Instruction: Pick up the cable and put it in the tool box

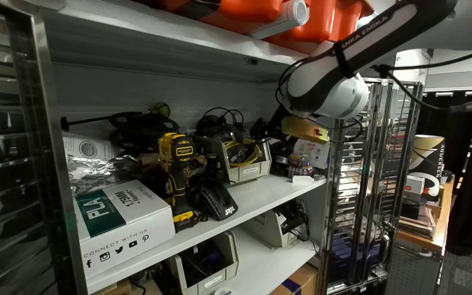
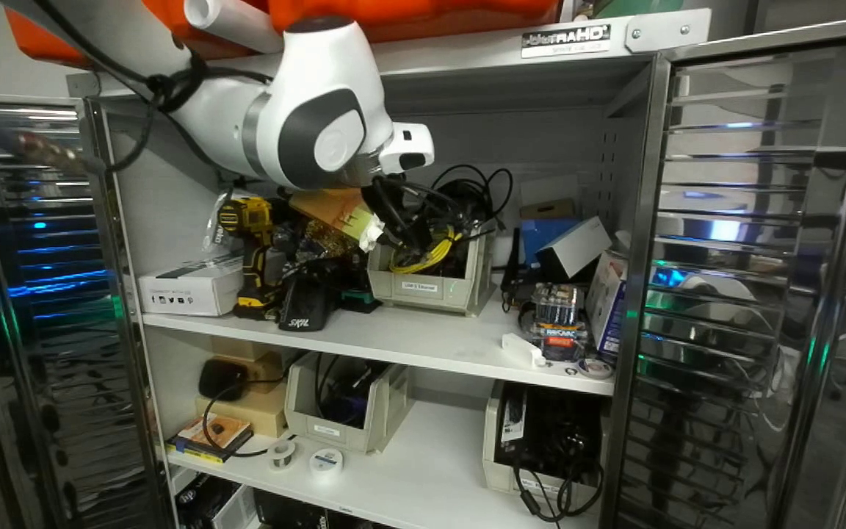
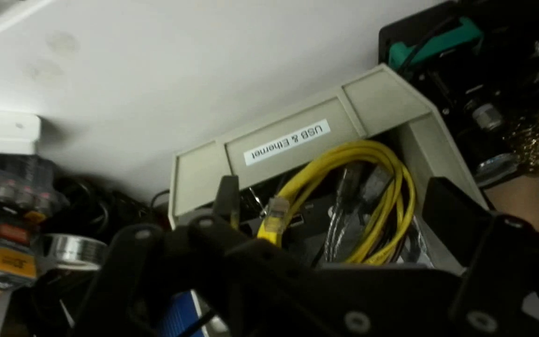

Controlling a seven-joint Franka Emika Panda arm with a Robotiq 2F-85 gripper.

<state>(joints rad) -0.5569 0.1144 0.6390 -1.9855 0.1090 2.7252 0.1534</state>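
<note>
Inside the bin labelled USB & Ethernet: yellow cable, coiled, clear plug at its end. Gripper over the bin, fingers spread apart, coil framed between them; contact cannot be told. Bin walls hem the coil in; a silvery cord shows within the loop. Along the shelf: drill and SKIL unit to one side, battery pack to the other.

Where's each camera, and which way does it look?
In an exterior view: near the white box, looking across the shelf; the arm shows upper right.
In an exterior view: in front, facing inward, batteries at right; the arm shows upper left.
Wrist view: on the arm, looking down at the yellow cable; the open tool shows.
Both exterior views share the yellow drill.
</note>
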